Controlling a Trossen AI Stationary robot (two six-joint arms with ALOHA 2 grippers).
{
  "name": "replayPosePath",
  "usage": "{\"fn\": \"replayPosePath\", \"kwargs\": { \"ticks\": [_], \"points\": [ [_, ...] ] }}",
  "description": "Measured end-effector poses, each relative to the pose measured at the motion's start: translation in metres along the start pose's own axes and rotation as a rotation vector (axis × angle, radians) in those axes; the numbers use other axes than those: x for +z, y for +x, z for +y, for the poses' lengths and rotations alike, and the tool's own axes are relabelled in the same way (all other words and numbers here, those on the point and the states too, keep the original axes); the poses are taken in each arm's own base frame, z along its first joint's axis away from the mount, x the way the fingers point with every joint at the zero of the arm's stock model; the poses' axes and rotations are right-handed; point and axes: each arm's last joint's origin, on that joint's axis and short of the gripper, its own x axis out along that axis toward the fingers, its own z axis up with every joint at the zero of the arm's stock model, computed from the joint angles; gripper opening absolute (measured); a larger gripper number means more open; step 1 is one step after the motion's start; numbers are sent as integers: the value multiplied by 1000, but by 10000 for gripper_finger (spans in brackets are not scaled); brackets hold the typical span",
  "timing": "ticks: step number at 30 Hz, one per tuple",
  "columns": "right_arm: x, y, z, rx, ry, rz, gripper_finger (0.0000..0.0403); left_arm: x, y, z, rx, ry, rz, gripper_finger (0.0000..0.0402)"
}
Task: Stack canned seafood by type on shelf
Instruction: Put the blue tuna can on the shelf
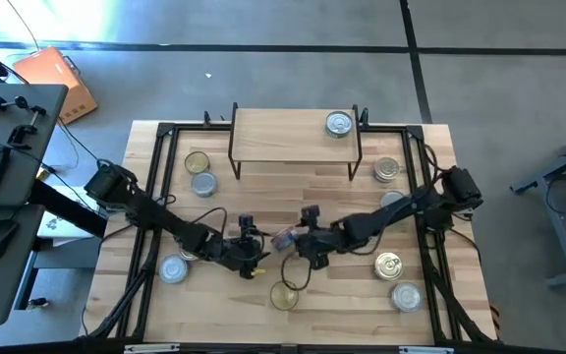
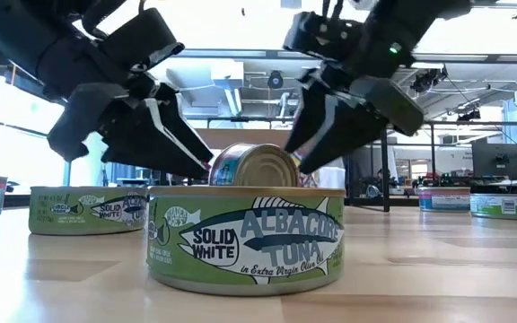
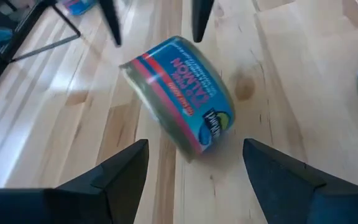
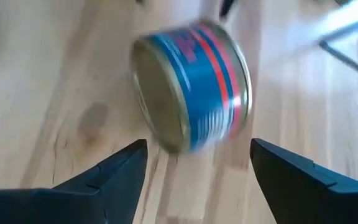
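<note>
A blue-and-red labelled tin [image 3: 179,93] is tipped in the air above the middle of the table [image 1: 263,197], one flat end [image 4: 160,93] showing. My left gripper [image 3: 194,149] is open just left of it and slants down at it. My right gripper [image 4: 197,149] is open just right of it, fingers either side of the tin's near part. In the low view the tin [image 2: 254,168] shows between both grippers. The shelf [image 1: 283,138] stands at the far edge with one silver tin [image 1: 339,124] on its right end. My left gripper has a fingertip [image 2: 203,167] right at the tin's side in the low view; I cannot tell whether it touches. My right gripper has a fingertip [image 2: 302,163] right at the tin's other side; I cannot tell whether it touches.
A green albacore tuna tin [image 2: 245,238] stands near the front edge, before the grippers. Loose tins stand at far left [image 1: 200,172], near left [image 1: 173,268], far right [image 1: 387,170] and near right [image 1: 397,280]. Black frame rails [image 1: 160,187] run along the table's sides.
</note>
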Motion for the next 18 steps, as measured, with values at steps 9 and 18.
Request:
{"fn": "replayPosePath", "kwargs": {
  "ticks": [9,18],
  "points": [
    [3,11,-46,190,-91,-81,277,1,18,2,-23,31,-78,252],
    [-2,29,-49,286,-173,-112,276,3,30,20,-13,64,-88,252]
  ]
}}
